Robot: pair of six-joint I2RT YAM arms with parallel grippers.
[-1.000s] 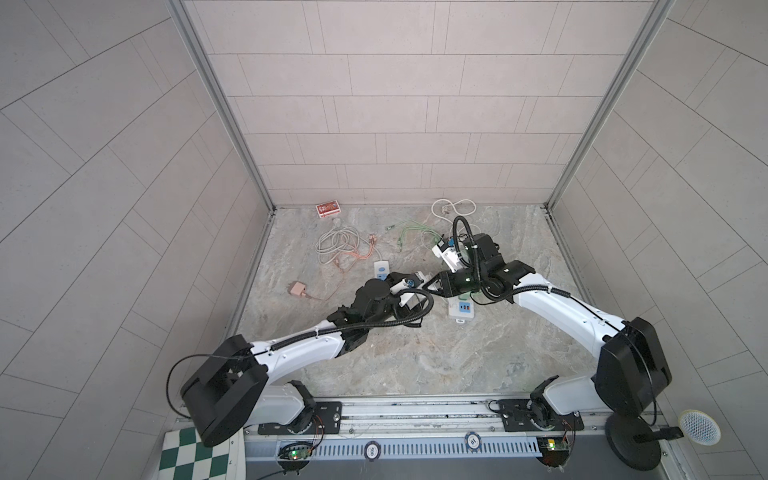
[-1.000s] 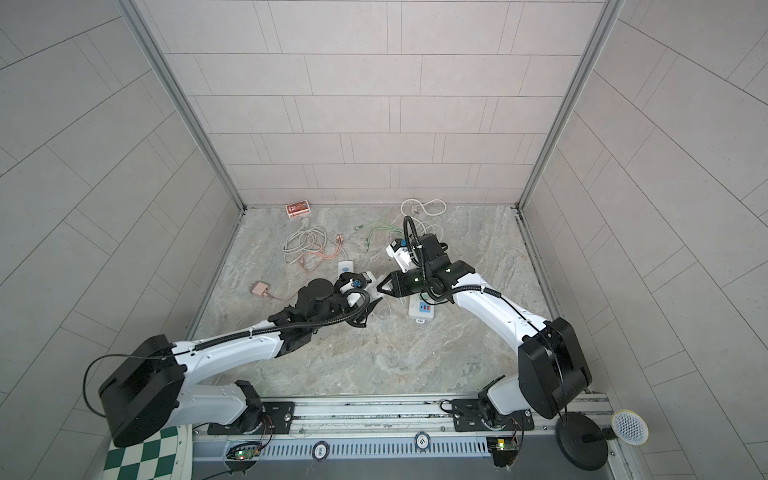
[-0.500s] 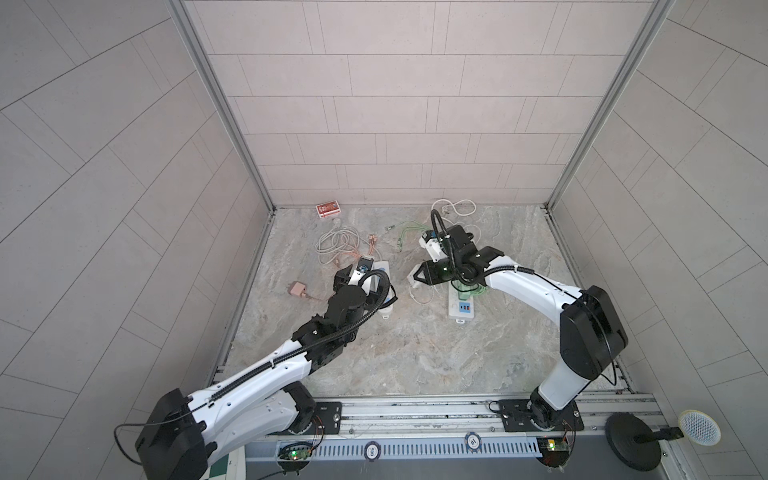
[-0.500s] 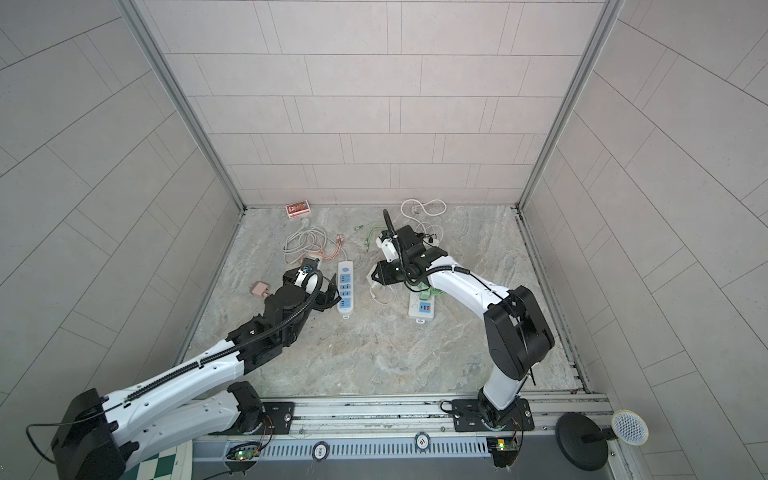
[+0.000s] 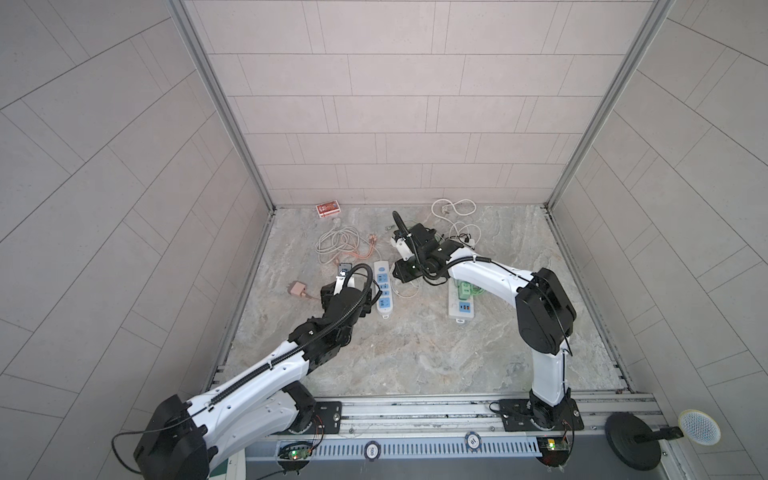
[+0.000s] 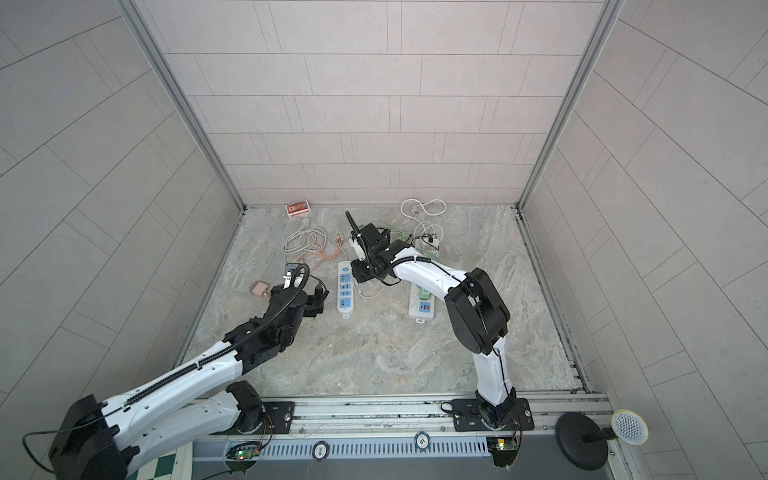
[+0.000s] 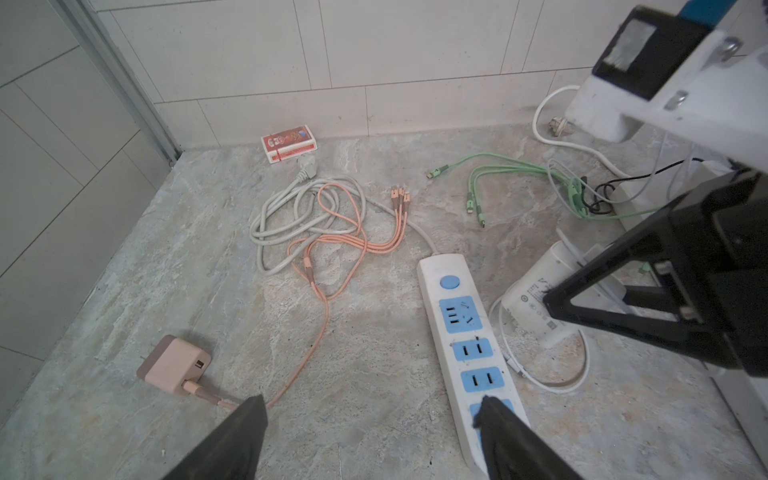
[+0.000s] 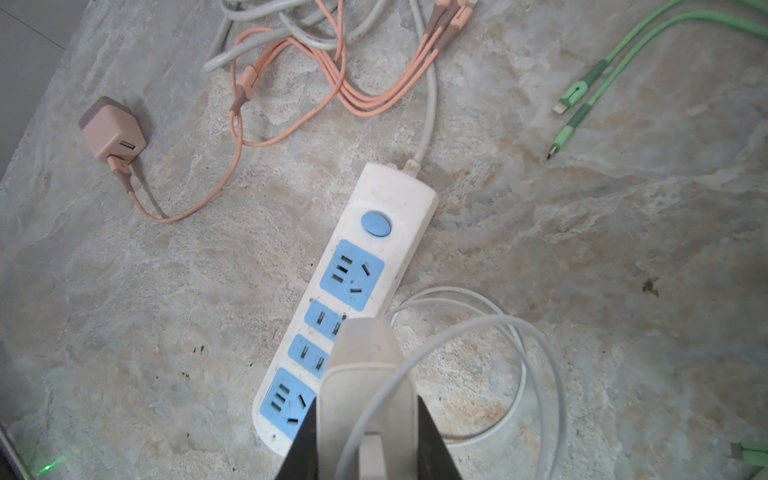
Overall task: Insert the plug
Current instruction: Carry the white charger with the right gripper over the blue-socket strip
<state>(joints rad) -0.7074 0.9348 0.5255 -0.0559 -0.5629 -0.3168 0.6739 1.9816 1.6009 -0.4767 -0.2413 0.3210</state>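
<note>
Top views: high over the near edge, looking down on the whole counter [image 5: 415,353].
Left wrist: low, close, facing the far wall [image 7: 374,62].
Right wrist: close, steeply downward.
Shared: power strip [image 8: 399,195], all views.

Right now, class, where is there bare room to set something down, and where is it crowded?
Bare: the floor from the blue-socket strip and second strip back to the rail. Crowded: cable coils beyond them.

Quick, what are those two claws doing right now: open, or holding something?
Left gripper: open, holding nothing.
Right gripper: shut on the white charger.
</note>
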